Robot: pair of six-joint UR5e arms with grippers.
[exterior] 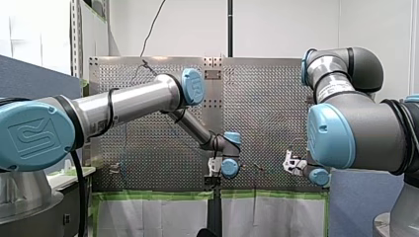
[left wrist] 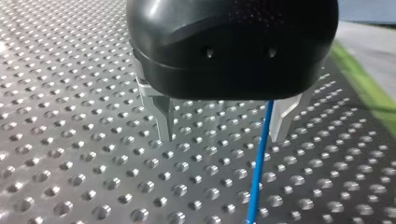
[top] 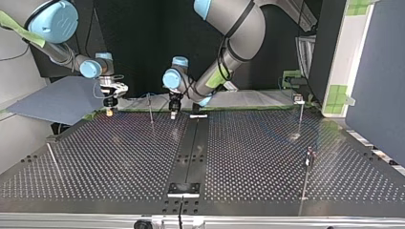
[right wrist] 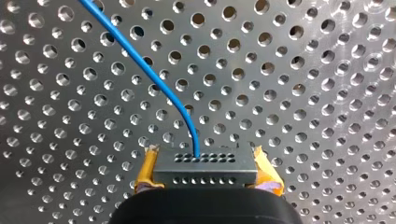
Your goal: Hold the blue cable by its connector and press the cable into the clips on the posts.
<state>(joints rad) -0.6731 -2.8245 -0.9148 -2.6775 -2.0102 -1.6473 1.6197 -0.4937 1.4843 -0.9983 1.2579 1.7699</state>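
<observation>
Both at table (top: 258, 157) edge: right gripper (right wrist: 206, 161) clamps connector (right wrist: 205, 171), left gripper (left wrist: 223, 136) spread around cable (left wrist: 259, 158).

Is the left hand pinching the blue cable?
No. In the left wrist view, my left hand's metal fingers stand wide apart, and the blue cable passes between them unclamped.
</observation>
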